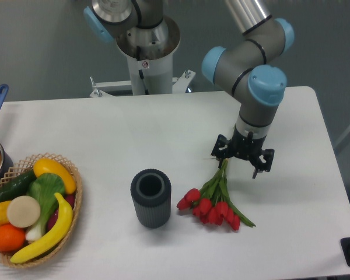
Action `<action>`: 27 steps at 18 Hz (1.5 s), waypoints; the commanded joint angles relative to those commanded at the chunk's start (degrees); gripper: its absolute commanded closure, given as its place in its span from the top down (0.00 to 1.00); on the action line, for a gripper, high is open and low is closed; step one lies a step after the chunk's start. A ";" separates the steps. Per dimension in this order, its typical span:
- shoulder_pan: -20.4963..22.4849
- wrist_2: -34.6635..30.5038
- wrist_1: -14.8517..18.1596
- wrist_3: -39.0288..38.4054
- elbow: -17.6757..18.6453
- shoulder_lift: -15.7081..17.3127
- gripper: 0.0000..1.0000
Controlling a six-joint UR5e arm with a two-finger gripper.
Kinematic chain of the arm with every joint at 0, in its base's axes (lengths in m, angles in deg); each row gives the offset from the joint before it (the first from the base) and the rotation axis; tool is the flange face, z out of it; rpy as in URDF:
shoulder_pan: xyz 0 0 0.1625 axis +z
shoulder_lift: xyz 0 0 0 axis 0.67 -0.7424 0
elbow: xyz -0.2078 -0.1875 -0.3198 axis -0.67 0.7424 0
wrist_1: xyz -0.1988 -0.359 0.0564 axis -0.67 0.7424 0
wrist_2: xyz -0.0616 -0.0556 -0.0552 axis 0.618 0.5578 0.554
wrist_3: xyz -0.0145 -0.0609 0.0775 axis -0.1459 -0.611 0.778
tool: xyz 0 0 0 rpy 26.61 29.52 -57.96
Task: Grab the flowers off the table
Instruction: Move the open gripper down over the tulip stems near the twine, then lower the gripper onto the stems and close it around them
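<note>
My gripper [240, 161] has fingers spread, straddling the green stems of the bunch of red tulips [215, 201] lying on the white table [105, 134]. Drop straight, pinch stems below me (not blooms), approx. centred.

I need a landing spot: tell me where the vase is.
The vase stands upright near the table's front edge, between the fruit basket and the flowers.

- Flowers [214, 203]: red tulip bunch, green stems and leaves, lying flat; heads toward near edge, stems running up and away, upper stems hidden.
- Worktop [134, 134]: white, smooth, rounded corners.
</note>
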 joint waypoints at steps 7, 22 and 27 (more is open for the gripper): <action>-1.14 0.00 -0.17 0.00 0.00 -2.90 1.00; -1.84 0.00 -0.26 0.70 0.00 -5.19 0.85; -2.02 -0.09 -0.26 0.70 -0.26 -5.19 0.62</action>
